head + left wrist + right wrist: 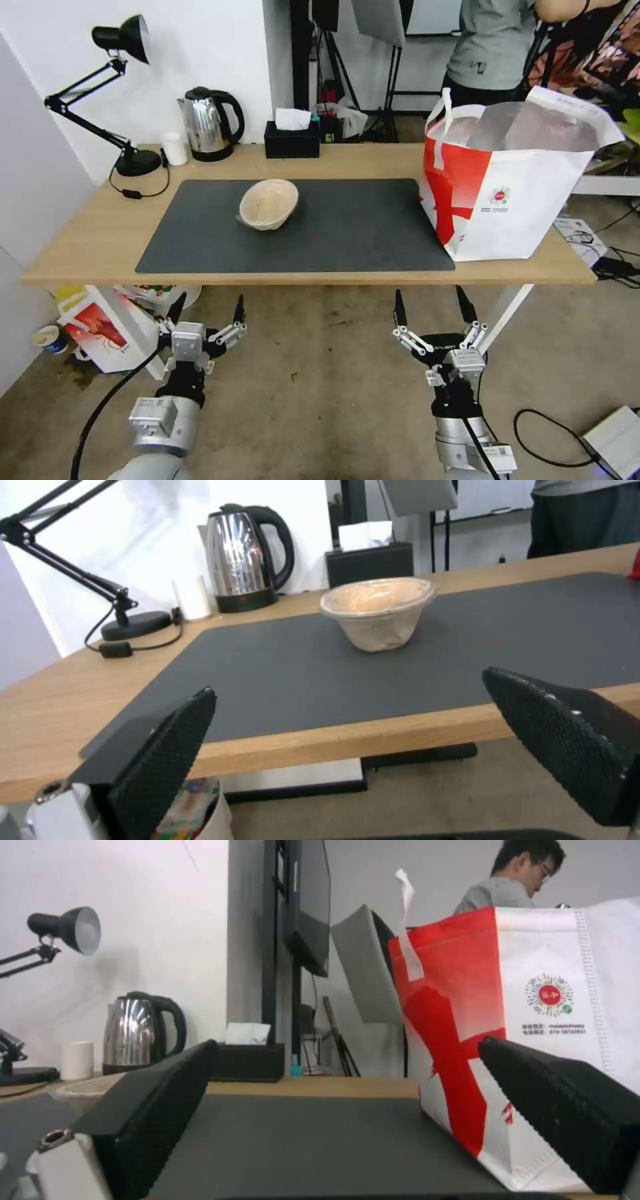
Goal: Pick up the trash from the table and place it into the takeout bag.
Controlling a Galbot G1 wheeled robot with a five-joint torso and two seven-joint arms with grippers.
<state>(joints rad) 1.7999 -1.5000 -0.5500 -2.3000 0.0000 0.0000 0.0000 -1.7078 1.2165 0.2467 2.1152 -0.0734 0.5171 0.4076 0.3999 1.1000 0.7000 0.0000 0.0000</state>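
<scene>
From the head view, the beige pulp bowl [269, 204] stands upright on the dark grey mat [347, 233] in the middle of the surface [93, 233], its opening facing up. The takeout bag [507, 180] stands at the right end, mouth open; its silver lining shows but I cannot tell what lies inside. Both arms hang below the front edge: the left tool [207, 311] and right tool [431, 308] each have fingers spread apart, holding nothing.

In the left wrist view, the bowl [378, 611] looks upright and carries a clear film or lid; any contents are unclear. It is light, so a pinch on the rim could probably crush it or skid it away.

In the right wrist view, the bag [533, 1030] rises close ahead. Its soft wall and handle [408, 920] may snag a tool and topple it.
</scene>
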